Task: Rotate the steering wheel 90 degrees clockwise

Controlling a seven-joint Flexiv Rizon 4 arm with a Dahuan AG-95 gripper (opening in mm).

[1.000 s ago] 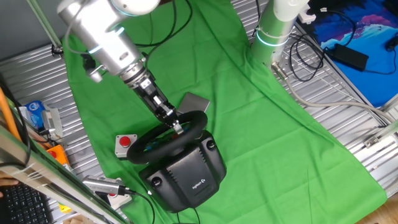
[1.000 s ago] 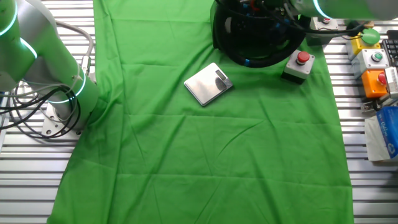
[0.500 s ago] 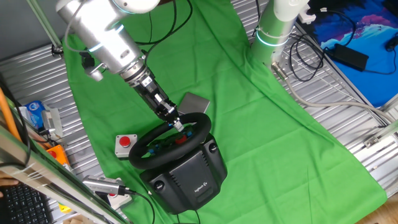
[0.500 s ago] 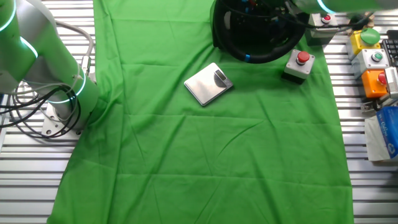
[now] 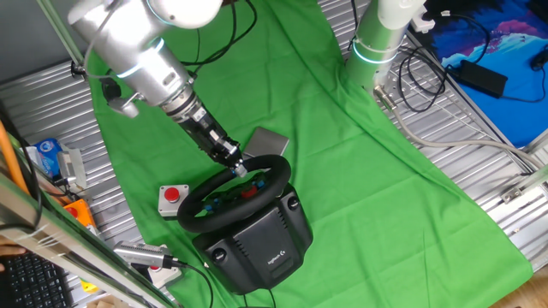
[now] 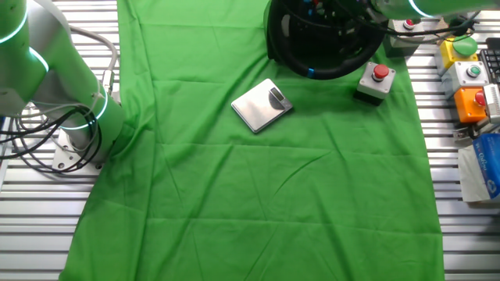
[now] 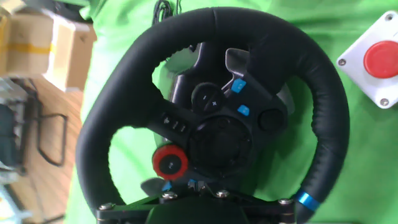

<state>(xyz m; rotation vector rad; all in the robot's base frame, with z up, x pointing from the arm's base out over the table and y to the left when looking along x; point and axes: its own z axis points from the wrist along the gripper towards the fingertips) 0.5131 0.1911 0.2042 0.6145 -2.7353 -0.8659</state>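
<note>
The steering wheel (image 5: 278, 174) is a black round rim on a bulky black base (image 5: 257, 241) at the near end of the green cloth. My gripper (image 5: 241, 168) reaches down onto the far part of the rim and is shut, not gripping it. In the hand view the steering wheel (image 7: 329, 93) fills the frame, with red and blue buttons on its hub (image 7: 214, 140) and a blue mark on the rim at the lower right. My gripper (image 7: 193, 205) covers the rim's bottom stretch, and its fingertips are hidden. The other fixed view shows the wheel (image 6: 312, 69) at the top edge.
A small grey box with a red push button (image 5: 172, 198) stands left of the wheel, but right of it in the hand view (image 7: 372, 59). A flat silver box (image 5: 267, 142) lies behind the wheel. A second arm's base (image 5: 377, 43) stands at the cloth's far side. More button boxes (image 6: 469, 78) sit beside the cloth.
My arm has swung a little to the left and the rim has shifted slightly with the gripper on it. The base has also shifted slightly; the boxes have not moved.
</note>
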